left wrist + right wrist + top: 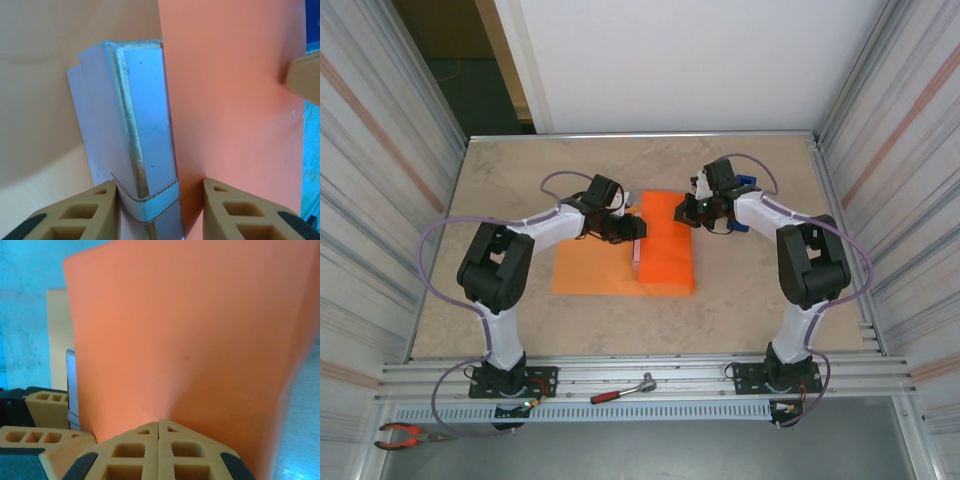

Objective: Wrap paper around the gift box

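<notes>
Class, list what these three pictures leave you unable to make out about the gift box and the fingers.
1. Top view: the top of the gift box, hidden under the folded paper.
2. Left wrist view: whether the left fingers press the box; the picture's bottom edge cuts off the contact.
3. Right wrist view: most of the box, hidden behind the raised paper.

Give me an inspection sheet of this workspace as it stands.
Surface: beige table, faint marks seen.
Job's things: orange paper folded up over the gift box, which stands on edge.
Clutter: blue item behind the right arm; ratchet on the front rail; pliers below it.
Grippers: left gripper clamps the gift box, paper against one finger; right gripper shut on the paper.
Cables: purple cables loop beside each arm, off the paper.
Surroundings: ribbed walls; white panel behind.
</notes>
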Available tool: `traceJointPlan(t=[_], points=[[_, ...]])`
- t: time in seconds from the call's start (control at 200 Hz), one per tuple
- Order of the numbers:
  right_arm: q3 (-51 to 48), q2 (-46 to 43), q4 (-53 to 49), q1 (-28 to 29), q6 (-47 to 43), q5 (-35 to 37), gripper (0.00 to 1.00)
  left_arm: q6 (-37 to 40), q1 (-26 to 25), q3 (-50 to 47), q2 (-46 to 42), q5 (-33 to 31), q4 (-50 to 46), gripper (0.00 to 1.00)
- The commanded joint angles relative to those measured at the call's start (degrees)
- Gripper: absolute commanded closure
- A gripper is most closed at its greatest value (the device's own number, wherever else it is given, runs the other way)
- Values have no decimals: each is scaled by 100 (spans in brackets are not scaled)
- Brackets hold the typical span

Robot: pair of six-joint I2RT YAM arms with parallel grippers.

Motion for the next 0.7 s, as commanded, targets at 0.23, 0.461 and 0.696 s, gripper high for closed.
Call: traceJointPlan(t=[0.23,0.461,0.696], points=[[-138,321,-332,94,-359,349,100,36,-30,-146,70,-312,-577,61],[-325,228,-326,31,-420,441,100,-6,375,-146,-516,-302,-696,53],[-409,204,-275,24,-442,435,100,-475,1495,-1423,-1494,-686,-542,42]])
